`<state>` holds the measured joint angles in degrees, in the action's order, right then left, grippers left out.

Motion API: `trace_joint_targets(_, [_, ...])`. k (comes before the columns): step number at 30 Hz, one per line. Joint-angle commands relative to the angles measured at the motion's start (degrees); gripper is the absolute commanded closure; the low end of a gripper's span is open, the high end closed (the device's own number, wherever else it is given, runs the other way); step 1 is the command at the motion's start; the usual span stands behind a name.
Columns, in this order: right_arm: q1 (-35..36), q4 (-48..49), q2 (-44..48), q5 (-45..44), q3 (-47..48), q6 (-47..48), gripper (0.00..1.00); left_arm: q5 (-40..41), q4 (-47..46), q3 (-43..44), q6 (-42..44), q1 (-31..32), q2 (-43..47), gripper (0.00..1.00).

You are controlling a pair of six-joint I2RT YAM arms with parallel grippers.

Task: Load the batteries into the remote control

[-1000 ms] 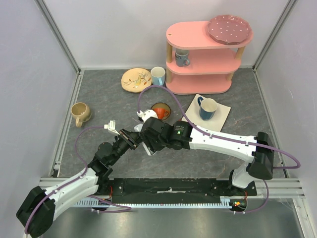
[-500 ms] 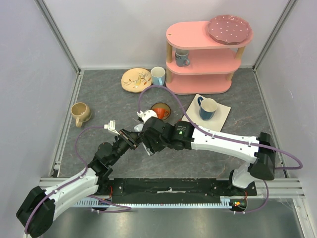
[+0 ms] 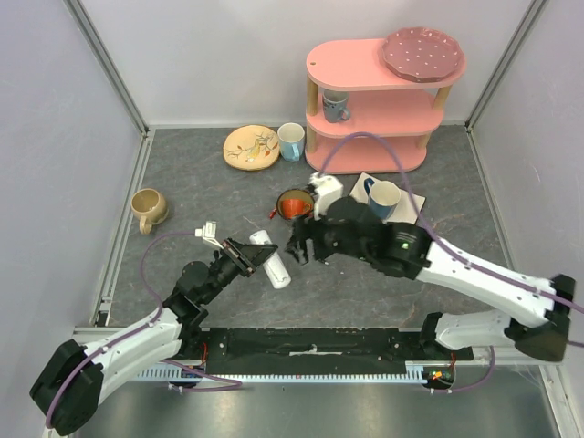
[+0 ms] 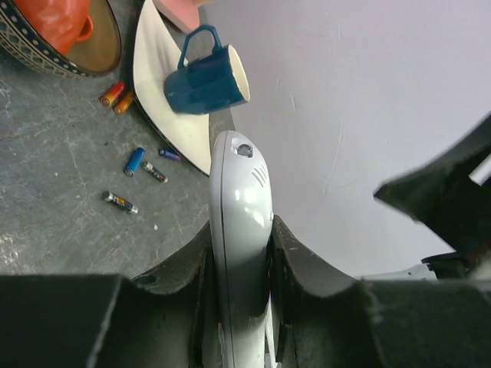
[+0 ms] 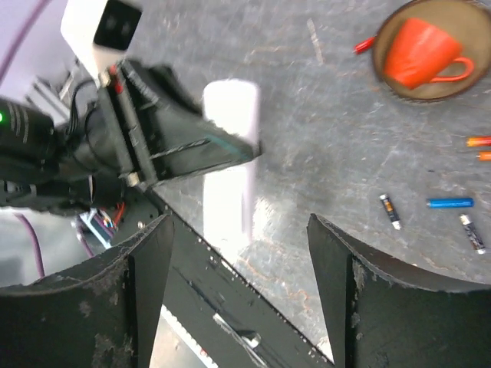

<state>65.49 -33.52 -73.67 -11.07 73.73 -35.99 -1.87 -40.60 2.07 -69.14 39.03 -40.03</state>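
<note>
White arm links, black joints — purple cables looping.

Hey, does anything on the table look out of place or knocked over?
Batteries lie scattered loose on the table, and the orange cup seems tipped on its side on its brown saucer.

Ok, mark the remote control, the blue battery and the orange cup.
remote control [image 4: 242, 222], left wrist view, middle of its white body.
blue battery [image 5: 449, 203], right wrist view, middle of its wrapper.
orange cup [image 5: 414, 57], right wrist view, its side wall.

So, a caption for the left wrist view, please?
Left gripper holds the white remote; loose batteries lie on the table beyond.
</note>
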Motion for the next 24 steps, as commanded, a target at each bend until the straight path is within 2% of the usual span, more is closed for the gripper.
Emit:
trace_joint_targets(1, [-6.51,14.32,7.74,9.21,-12.43,-3.47,0.22,-4.63,-5.10,-1.10,-1.60,0.09,-1.19,0.98])
trace_joint_targets(8, [-11.79,28.75,13.72,23.36,-25.21,-4.44,0.17,-10.69,-10.90,-0.75,-4.94,0.09,-4.61,0.98])
trace_joint_targets(13, [-13.19,36.14,16.79,27.76,-32.50,-5.23,0.15,-13.85,-16.69,-0.31,-6.97,0.00,-7.51,0.98])
trace_joint_targets(24, [-14.34,51.26,16.81,37.16,-42.35,-11.65,0.13,-15.71,-18.73,1.98,-7.58,0.00,-10.16,0.98])
